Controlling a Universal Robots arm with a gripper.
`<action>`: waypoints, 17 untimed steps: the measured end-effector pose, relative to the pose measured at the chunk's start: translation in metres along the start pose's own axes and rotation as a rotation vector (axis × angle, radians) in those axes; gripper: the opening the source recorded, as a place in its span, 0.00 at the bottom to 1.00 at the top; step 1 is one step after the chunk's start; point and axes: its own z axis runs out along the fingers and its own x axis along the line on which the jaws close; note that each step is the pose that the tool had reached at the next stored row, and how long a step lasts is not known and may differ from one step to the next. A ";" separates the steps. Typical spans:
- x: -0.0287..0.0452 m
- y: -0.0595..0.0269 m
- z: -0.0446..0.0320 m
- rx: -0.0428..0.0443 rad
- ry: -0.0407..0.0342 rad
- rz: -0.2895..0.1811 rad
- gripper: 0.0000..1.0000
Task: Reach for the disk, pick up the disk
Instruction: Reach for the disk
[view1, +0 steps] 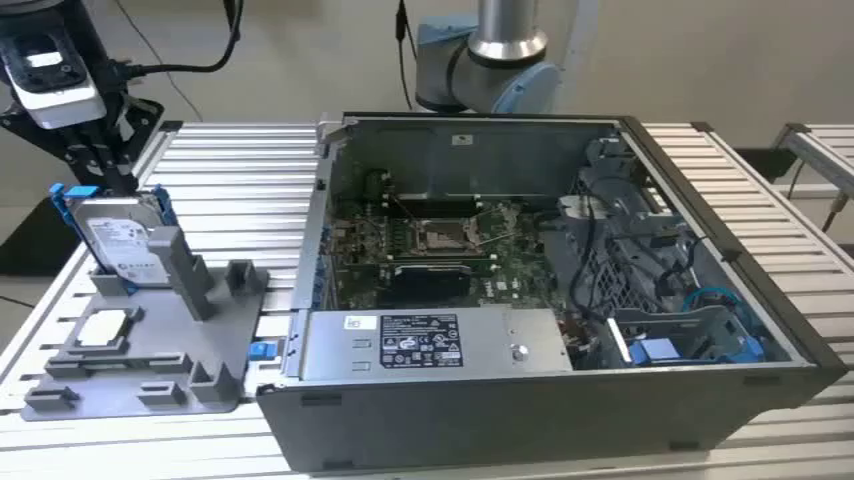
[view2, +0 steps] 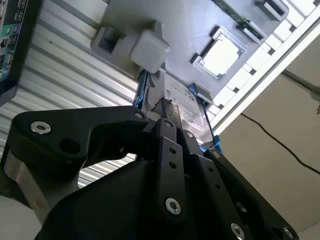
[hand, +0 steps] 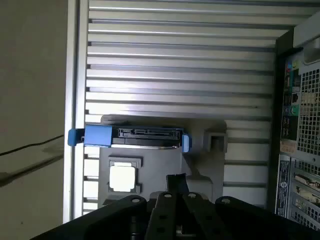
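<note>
Just above disk (view1: 123, 243) — gripper (view1: 110, 168) approx. vert.

disk (view1: 123, 243): i count one
square chip (view1: 104, 327): one
grey holder tray (view1: 150, 388): one
open computer case (view1: 534, 405): one
my gripper (hand: 175, 187): one

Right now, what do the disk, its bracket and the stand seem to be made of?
Disk: likely metal, silver-grey dull sheen, white paper-like label. Bracket: probably plastic, bright uniform blue. Stand: seemingly matt grey plastic, blocky moulded shapes.
</note>
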 end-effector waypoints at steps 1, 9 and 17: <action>0.0000 0.0000 0.0000 0.0000 0.0000 0.000 0.00; 0.0000 0.0000 0.0000 0.0000 0.0003 0.000 0.00; 0.0016 0.0181 0.0019 -0.0001 0.0002 0.000 0.00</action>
